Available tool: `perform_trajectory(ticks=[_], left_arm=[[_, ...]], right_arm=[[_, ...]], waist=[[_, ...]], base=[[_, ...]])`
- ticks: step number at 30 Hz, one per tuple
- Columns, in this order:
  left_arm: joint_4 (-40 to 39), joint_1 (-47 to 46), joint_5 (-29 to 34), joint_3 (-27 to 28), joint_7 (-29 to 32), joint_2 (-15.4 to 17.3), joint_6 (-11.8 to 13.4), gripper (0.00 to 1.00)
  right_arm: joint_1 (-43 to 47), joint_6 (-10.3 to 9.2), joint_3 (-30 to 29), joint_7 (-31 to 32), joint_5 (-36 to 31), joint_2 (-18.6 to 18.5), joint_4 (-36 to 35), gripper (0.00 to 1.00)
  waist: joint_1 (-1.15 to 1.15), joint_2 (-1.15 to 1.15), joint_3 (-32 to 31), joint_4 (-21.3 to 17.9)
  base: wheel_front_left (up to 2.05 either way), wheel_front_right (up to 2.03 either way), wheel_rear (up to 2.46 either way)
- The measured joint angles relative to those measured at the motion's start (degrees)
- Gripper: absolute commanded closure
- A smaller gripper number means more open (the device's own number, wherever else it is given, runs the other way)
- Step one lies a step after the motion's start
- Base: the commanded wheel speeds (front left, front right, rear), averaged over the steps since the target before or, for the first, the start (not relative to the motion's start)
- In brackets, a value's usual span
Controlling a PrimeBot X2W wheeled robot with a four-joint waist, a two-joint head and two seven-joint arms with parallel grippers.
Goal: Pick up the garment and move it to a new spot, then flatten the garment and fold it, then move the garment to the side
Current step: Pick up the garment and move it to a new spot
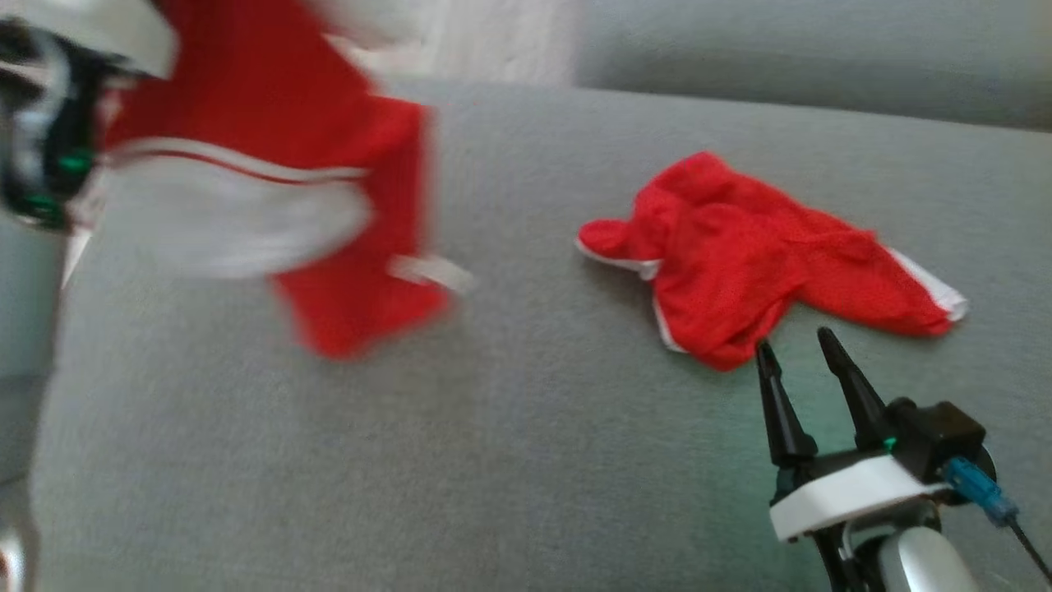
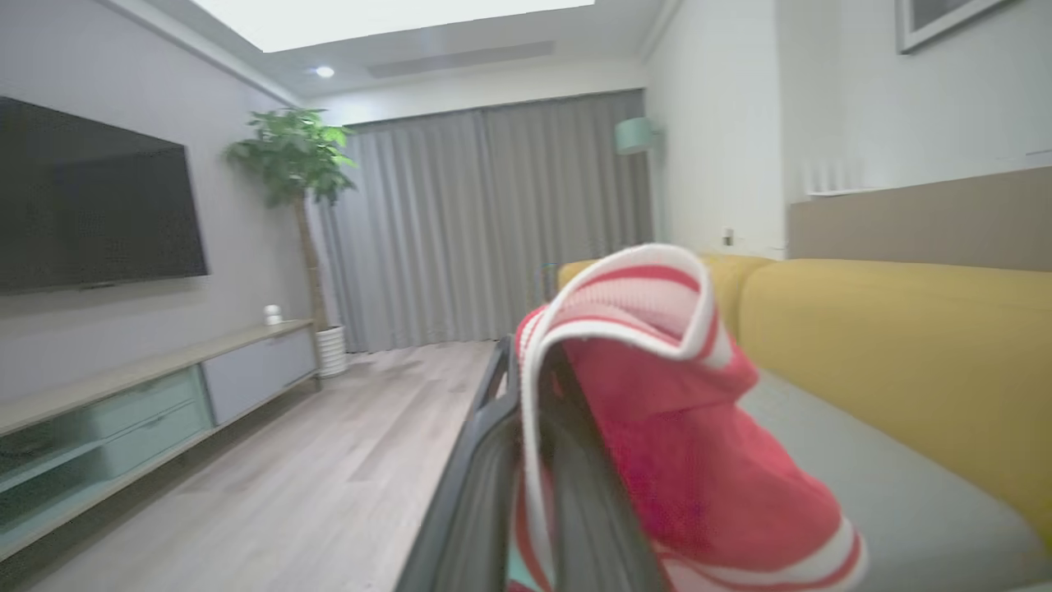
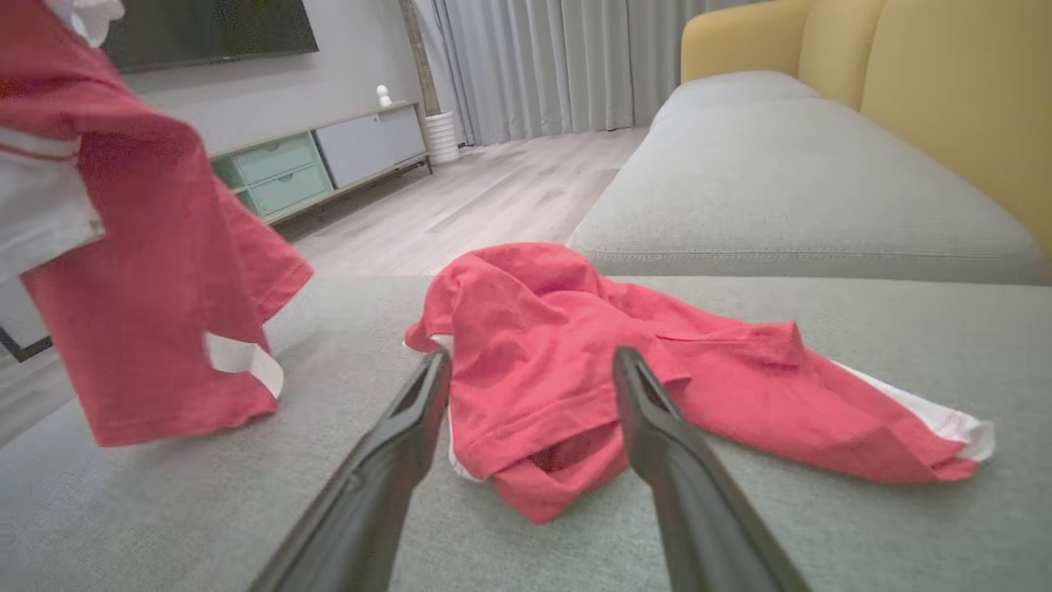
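Transfer stage, by the look of it: red-and-white garment (image 1: pixel 271 107) pinched in left gripper (image 2: pixel 532 386), closed tight on a fold of the cloth. Hanging clear above grey sofa cushion (image 1: pixel 493 452) toward its left end, smeared by motion blur in the head view. Not yet set down at a new spot; flattening, folding and moving aside all left to do. Right gripper (image 1: pixel 795 341) spread wide and holding nothing, tips low over the cushion just beside the near edge of second red garment (image 1: pixel 740 247), which lies crumpled at the right with white trim showing. Cannot tell whether that second piece belongs to the task. Likely next: lower the hanging cloth onto bare cushion, apart from the crumpled piece.
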Motion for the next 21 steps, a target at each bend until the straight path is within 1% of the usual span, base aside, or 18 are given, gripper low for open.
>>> perform_trajectory(ticks=[1, 2, 3, 7, 10, 12, 13, 15, 16, 17, 18, 19, 21], left_arm=[[1.7, -0.2, 0.0, 1.6, -2.0, 1.4, -0.4, 1.0], [2.8, -0.3, 0.0, 2.2, -2.8, 1.9, -0.9, 1.0], [4.0, -0.3, -0.9, 2.9, -3.5, 1.9, -1.4, 1.0], [8.9, 0.5, -3.6, 5.2, -6.1, 1.4, -1.6, 1.0], [13.9, 3.2, -5.5, 7.7, -8.5, 1.4, -1.3, 1.0], [18.0, 5.7, -6.9, 9.2, -9.2, 0.9, -0.3, 1.0], [20.2, 7.0, -7.6, 9.4, -9.2, 0.6, -0.3, 1.0], [24.5, 9.2, -9.0, 9.9, -8.1, -0.2, 0.7, 1.0], [26.4, 10.0, -9.3, 9.9, -7.3, -0.6, 0.8, 0.99], [27.9, 10.6, -9.9, 9.9, -6.6, -1.1, 0.9, 0.73], [29.5, 11.0, -10.6, 10.0, -5.3, -1.4, 1.2, 0.15], [30.7, 11.1, -10.9, 10.0, -4.5, -1.5, 1.2, 0.0], [31.8, 11.0, -11.0, 10.0, -3.8, -1.5, 1.6, 0.0]], right_arm=[[-0.4, 0.0, 0.4, 0.7, -0.4, 0.0, -0.9, 0.0], [-0.7, 0.0, 0.6, 1.0, -0.7, 0.0, -1.3, 0.0], [-1.3, 0.0, 0.9, 1.3, -0.9, 0.0, -1.6, 0.0], [-4.1, 0.0, 1.4, 2.5, -2.3, 0.0, -3.1, 0.0], [-6.0, 0.0, 2.0, 3.3, -3.3, 0.0, -4.0, 0.0], [-7.1, 0.0, 2.2, 4.0, -3.9, 0.0, -4.4, 0.0], [-7.6, 0.0, 2.2, 4.0, -4.2, -0.1, -4.6, 0.0], [-8.1, 0.0, 1.9, 4.2, -4.3, -0.1, -4.9, 0.0], [-8.3, 0.0, 1.8, 4.5, -4.3, -0.1, -5.0, 0.0], [-8.3, 0.0, 1.5, 4.5, -4.5, -0.1, -5.1, 0.0], [-8.3, 0.0, 1.5, 4.5, -4.6, -0.1, -5.1, 0.0], [-8.3, 0.0, 1.3, 4.5, -4.6, -0.1, -5.1, 0.0], [-8.3, 0.0, 1.0, 4.4, -4.6, -0.1, -5.0, 0.0]], waist=[[0.0, 0.0, 1.4, 1.3], [0.0, 0.0, 2.3, 1.8], [0.01, 0.0, 3.2, 2.2], [0.02, 0.0, 7.0, 3.6], [0.02, 0.0, 9.9, 4.0], [0.03, 0.0, 11.6, 3.7], [0.03, 0.0, 12.3, 3.4], [0.03, 0.0, 13.4, 2.3], [0.03, 0.0, 13.7, 1.7], [0.02, 0.0, 14.0, 1.0], [0.02, 0.0, 14.3, 0.3], [0.02, 0.0, 14.4, -0.3], [0.02, 0.0, 14.3, -1.4]], base=[[0.0, 0.0, 0.0], [0.0, 0.0, 0.0], [0.0, 0.0, 0.0], [0.0, 0.0, 0.0], [0.0, 0.0, 0.0], [0.0, 0.0, 0.0], [0.0, 0.0, 0.0], [0.0, 0.0, 0.0], [0.0, 0.0, 0.0], [0.0, 0.0, 0.0], [0.0, 0.0, 0.0], [0.0, 0.0, 0.0], [0.0, 0.0, 0.0]])
